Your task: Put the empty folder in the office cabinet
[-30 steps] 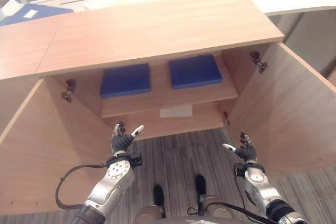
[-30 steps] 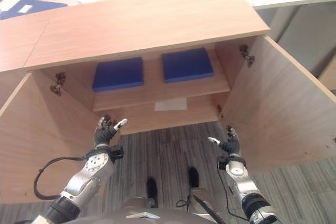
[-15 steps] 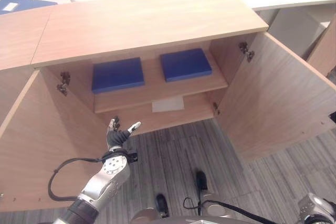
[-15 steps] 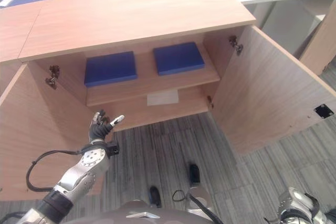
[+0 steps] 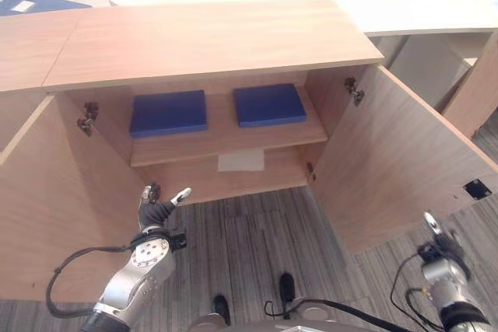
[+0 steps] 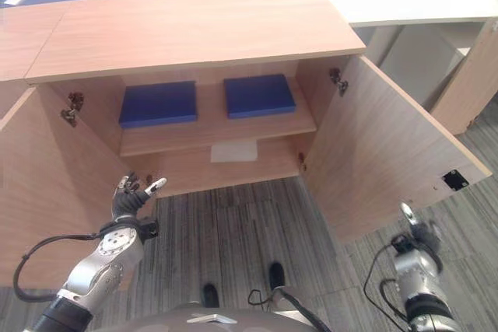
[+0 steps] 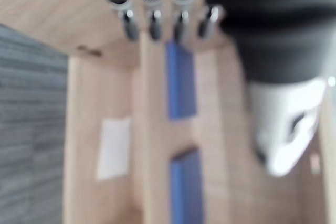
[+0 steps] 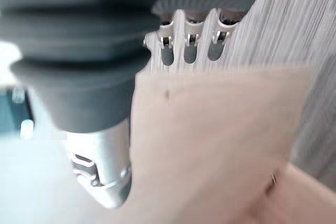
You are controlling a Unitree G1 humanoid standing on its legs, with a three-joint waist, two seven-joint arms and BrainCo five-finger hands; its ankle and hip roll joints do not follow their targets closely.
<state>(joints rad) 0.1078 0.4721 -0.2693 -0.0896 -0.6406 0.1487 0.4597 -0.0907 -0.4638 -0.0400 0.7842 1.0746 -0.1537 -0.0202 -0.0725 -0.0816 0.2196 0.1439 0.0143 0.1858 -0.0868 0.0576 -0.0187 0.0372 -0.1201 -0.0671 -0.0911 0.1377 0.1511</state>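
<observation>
A: In the left eye view, the light wooden office cabinet (image 5: 210,44) stands with both doors swung wide; two flat blue folders (image 5: 169,112) lie on its shelf, by the back edge. The left hand (image 5: 158,207) holds nothing, fingers spread.

B: The right wrist view shows the right hand (image 8: 191,43) with straight fingers, also empty. Shutting the doors seems next. No readable writing.

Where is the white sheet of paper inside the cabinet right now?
The white sheet lies on the cabinet's lower level, just below the front edge of the shelf carrying two blue folders.
</observation>
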